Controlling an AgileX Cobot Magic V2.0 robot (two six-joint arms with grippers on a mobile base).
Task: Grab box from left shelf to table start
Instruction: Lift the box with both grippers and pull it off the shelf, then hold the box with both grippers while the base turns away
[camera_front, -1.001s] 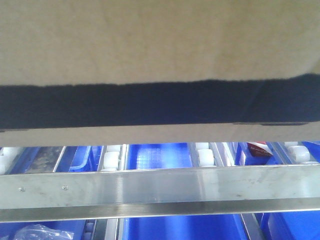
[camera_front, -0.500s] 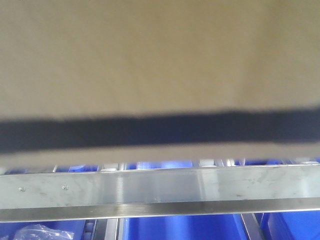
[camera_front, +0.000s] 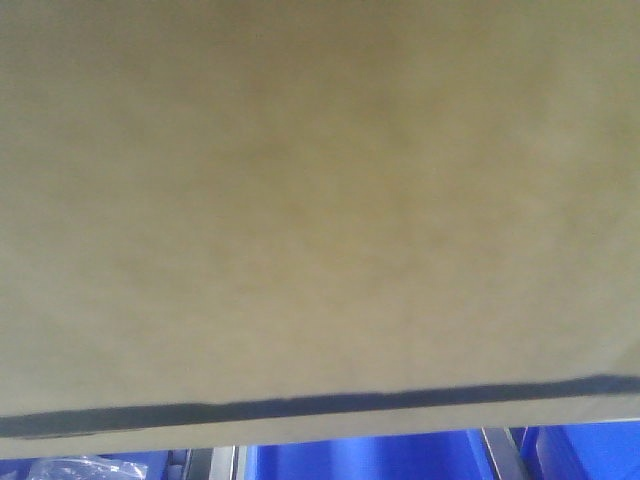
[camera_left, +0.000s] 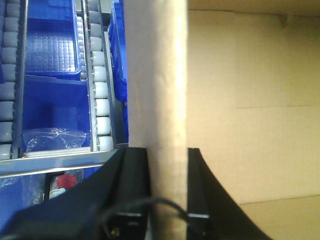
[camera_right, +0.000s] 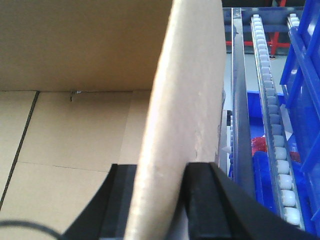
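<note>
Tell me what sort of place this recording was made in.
Probably a warehouse or parts-picking area. A metal rack carries white roller tracks and blue plastic bins, and a large cardboard box is clamped by the left hand and the right hand.

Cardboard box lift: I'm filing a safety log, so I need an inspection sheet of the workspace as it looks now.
Surface: nothing seen; no table in view.
Job's things: cardboard box fills the front view, open-topped, and the inside looks empty; shelf with white roller tracks beside it.
Clutter: clear plastic bag in a blue bin; red item low in the shelf.
Grippers: left gripper and right gripper each shut on a box wall, one finger inside, one outside.
Cables: thin black cable crossing the wall at the left gripper.
Surroundings: red frame beyond the shelf.
</note>
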